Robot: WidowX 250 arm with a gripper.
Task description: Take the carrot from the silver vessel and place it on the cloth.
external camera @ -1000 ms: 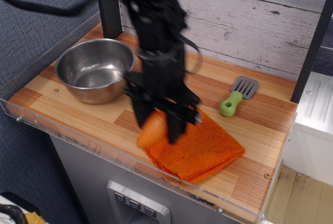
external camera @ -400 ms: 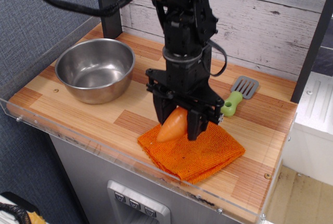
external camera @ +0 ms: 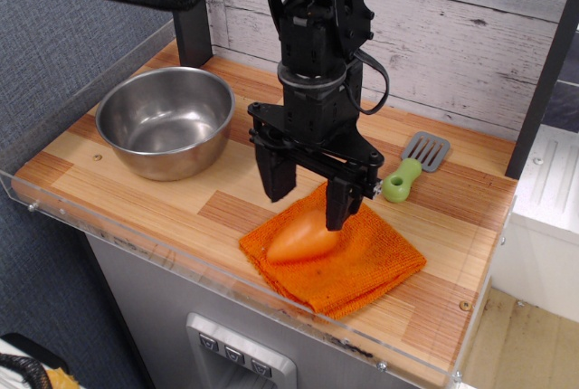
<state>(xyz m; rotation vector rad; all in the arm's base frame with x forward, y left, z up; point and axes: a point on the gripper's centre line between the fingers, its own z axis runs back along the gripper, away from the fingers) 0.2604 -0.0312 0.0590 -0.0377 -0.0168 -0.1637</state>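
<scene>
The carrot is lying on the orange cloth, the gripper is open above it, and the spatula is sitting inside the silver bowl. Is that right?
Not quite. The observation.image view shows the spatula on the wooden counter to the right of the arm, not in the silver bowl, which is empty. The rest holds: the carrot lies on the cloth with the gripper open above it.

text: none readable | labels: none | brands: none | numbers: none | signs: none | surfaces checked: nothing legible on any object or on the arm
</scene>
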